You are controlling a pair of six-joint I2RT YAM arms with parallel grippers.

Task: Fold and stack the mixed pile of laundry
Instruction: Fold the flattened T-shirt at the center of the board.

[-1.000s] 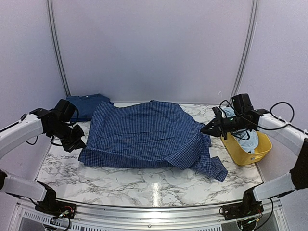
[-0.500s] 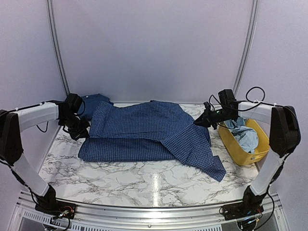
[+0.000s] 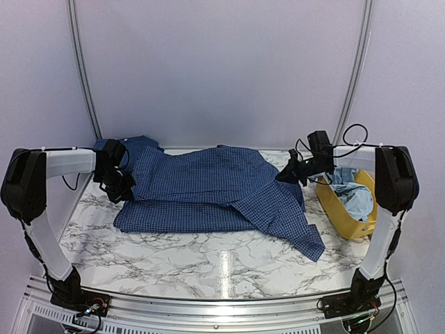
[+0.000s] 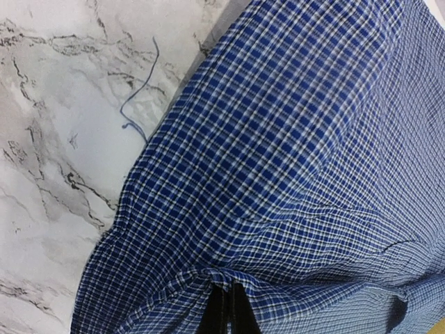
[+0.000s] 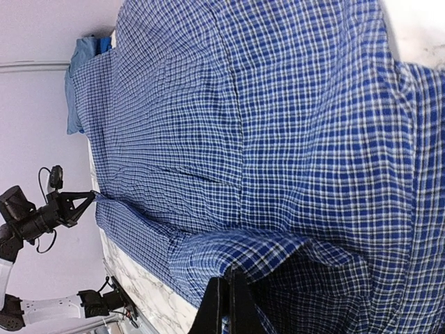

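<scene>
A robotics laboratory test cell is indicated: a marble-patterned tabletop point(image 3: 208, 264) is enclosed by plain pale panels point(image 3: 222, 69) and curved metal posts point(image 3: 80, 69), and 2 robot arms point(image 3: 43, 236) are bolted to an aluminium rail point(image 3: 208, 300).

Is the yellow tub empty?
No, a light-blue piece of clothing lies bunched up inside the yellow tub.

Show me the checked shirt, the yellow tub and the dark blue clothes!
checked shirt point(image 3: 201, 188): top view, middle of the spread cloth.
yellow tub point(image 3: 345, 221): top view, its near wall.
dark-blue garment point(image 3: 139, 145): top view, its top surface.
</scene>
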